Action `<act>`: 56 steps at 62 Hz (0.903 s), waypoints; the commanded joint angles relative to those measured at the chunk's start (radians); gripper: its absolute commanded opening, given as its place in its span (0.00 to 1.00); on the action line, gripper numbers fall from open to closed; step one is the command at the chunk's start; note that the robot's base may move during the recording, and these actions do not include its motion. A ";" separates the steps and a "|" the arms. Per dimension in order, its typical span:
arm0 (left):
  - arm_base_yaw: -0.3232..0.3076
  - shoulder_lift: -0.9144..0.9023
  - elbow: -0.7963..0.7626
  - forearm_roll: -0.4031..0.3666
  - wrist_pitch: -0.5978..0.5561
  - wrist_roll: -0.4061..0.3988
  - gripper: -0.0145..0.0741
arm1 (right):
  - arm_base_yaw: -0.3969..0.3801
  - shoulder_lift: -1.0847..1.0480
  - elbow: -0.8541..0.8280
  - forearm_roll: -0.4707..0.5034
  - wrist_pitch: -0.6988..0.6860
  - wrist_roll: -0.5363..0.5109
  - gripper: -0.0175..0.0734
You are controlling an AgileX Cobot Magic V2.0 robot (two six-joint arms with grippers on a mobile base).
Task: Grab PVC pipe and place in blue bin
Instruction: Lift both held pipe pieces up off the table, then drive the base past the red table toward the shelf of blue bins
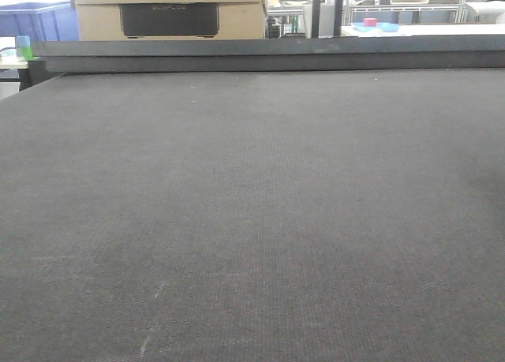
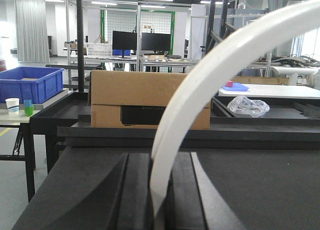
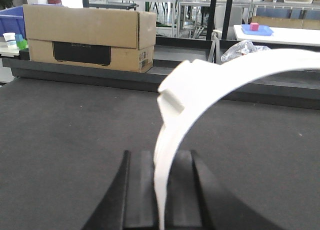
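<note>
Barely begun. Can't spot the PVC pipe in any view, only dark table point(image 1: 252, 220). Pinched shut on nothing, left gripper point(image 2: 160, 190) and right gripper point(image 3: 161, 190) alike. Well beyond the table, blue bin point(image 2: 27, 82). Finding, grabbing, dropping all left to do
</note>
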 commanded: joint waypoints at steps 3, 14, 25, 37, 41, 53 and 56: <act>0.000 -0.006 0.000 0.006 -0.027 0.002 0.04 | 0.000 -0.005 0.001 -0.001 -0.029 -0.003 0.01; 0.000 -0.006 0.000 0.006 -0.023 0.002 0.04 | 0.000 -0.005 0.001 -0.001 -0.033 -0.003 0.01; 0.000 -0.006 0.000 0.006 -0.036 0.002 0.04 | 0.000 -0.005 0.001 -0.001 -0.038 -0.003 0.01; 0.000 -0.006 0.000 0.006 -0.040 0.002 0.04 | 0.000 -0.005 0.001 -0.001 -0.041 -0.003 0.01; 0.000 -0.006 0.000 0.006 -0.040 0.002 0.04 | 0.000 -0.005 0.001 -0.001 -0.041 -0.003 0.01; 0.000 -0.006 0.000 0.006 -0.040 0.002 0.04 | 0.000 -0.005 0.001 -0.001 -0.041 -0.003 0.01; 0.000 -0.006 0.000 0.006 -0.040 0.002 0.04 | 0.000 -0.005 0.001 -0.001 -0.041 -0.003 0.01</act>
